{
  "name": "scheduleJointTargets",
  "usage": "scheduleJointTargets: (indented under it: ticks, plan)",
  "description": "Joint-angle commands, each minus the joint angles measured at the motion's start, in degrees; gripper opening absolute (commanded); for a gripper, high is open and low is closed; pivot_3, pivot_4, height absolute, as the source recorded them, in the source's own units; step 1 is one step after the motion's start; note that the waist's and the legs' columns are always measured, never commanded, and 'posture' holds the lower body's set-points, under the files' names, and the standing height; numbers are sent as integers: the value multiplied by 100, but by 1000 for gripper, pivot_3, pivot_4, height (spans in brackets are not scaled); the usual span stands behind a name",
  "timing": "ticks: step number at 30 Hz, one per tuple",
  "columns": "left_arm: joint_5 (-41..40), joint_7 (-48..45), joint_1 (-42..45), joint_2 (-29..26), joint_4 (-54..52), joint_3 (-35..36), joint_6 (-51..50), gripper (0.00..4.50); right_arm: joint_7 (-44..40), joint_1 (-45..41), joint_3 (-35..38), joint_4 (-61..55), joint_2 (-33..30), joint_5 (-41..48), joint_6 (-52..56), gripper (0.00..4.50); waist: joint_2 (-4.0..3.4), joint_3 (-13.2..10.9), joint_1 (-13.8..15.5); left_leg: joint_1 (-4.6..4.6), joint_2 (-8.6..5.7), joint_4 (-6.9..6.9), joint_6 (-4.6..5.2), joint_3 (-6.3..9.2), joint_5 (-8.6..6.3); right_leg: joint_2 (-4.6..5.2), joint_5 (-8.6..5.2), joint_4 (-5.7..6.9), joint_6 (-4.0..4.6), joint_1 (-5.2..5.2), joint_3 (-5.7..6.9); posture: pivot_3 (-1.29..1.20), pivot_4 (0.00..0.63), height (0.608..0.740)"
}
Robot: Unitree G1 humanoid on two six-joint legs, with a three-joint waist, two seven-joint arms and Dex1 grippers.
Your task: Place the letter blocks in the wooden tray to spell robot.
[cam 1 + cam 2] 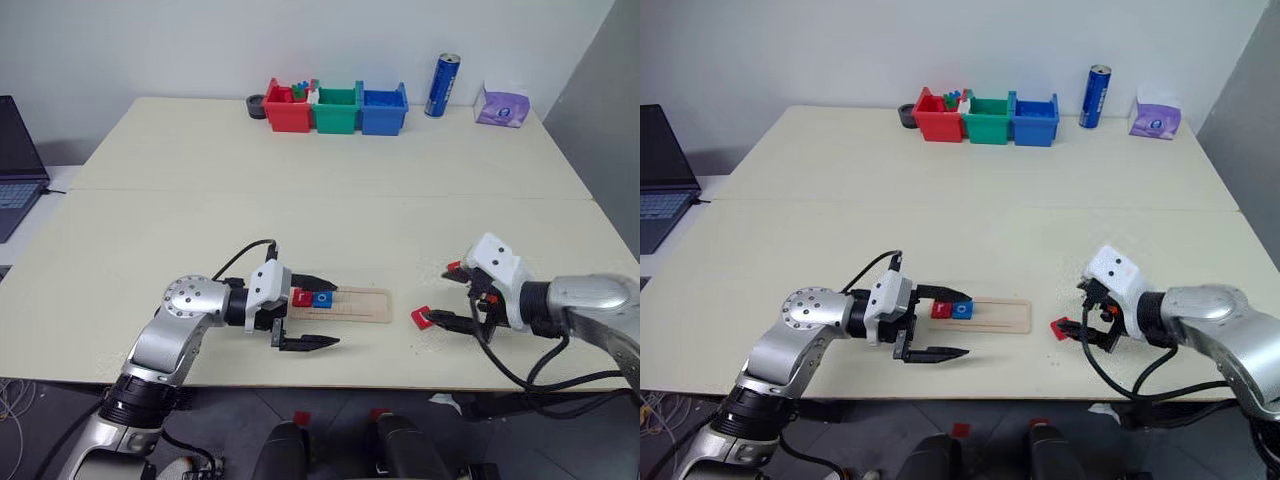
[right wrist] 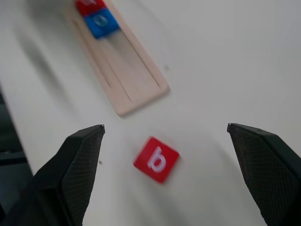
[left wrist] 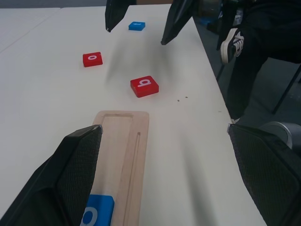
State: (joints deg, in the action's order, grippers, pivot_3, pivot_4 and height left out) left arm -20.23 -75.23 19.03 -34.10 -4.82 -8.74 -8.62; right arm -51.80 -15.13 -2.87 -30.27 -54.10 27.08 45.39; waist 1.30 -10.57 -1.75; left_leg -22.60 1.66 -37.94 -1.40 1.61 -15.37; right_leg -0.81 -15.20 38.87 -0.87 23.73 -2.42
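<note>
The wooden tray (image 1: pixel 352 305) lies near the table's front edge, with a red letter block (image 1: pixel 302 297) and a blue "o" block (image 1: pixel 322 299) at its left end. My left gripper (image 1: pixel 337 315) is open, one finger on each side of that end. A red "b" block (image 2: pixel 156 159) lies flat on the table just right of the tray. My right gripper (image 1: pixel 442 295) hovers open over it and holds nothing. Beyond the right gripper sit a red "o" block (image 3: pixel 92 59) and a blue block (image 3: pixel 137 25).
Red (image 1: pixel 288 108), green (image 1: pixel 336 110) and blue (image 1: pixel 384 110) bins stand at the table's far edge, with a blue can (image 1: pixel 441 85) and a purple tissue pack (image 1: pixel 502 105) to their right. A laptop (image 1: pixel 15 165) is at far left. A person's shoe (image 3: pixel 230 42) shows beside the table.
</note>
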Motion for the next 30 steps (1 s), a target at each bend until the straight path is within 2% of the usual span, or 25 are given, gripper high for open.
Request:
scheduleJointTargets:
  ticks: [1,9,24,27,30]
  plan:
    - [-26,-62,126,69,22,-65,185,4500,-1044,131,-497,1042,2,-718,-2098,4454,1,-1,-1,-1,1,-2,0,0,0,0,0,0,0,0,0,0,150,740]
    - [-39,-10,134,117,-17,-57,196,4500,-1989,-470,-996,2786,344,-1488,-4130,4454,-1,-2,-11,10,0,-7,-1,-10,0,1,3,12,1,-1,-10,0,150,740]
    - [-125,33,-87,-3,-322,-38,90,4500,-2407,-1095,-1330,4224,1104,-2015,-4742,4454,-2,-2,4,13,1,-9,-1,-7,1,2,19,15,29,-5,-8,0,150,740]
    - [-129,26,-65,-16,-322,-28,65,4500,-2441,-1206,-1298,4449,1181,-2022,-4682,3896,-2,-2,3,20,1,-9,-1,-7,1,2,19,15,29,-11,-9,0,150,740]
    - [-130,22,-62,-29,-318,-10,51,4500,-2481,-1251,-1259,4602,1177,-2063,-4782,2872,-2,-2,6,28,0,-8,-1,-6,1,3,19,15,29,-20,-8,0,150,740]
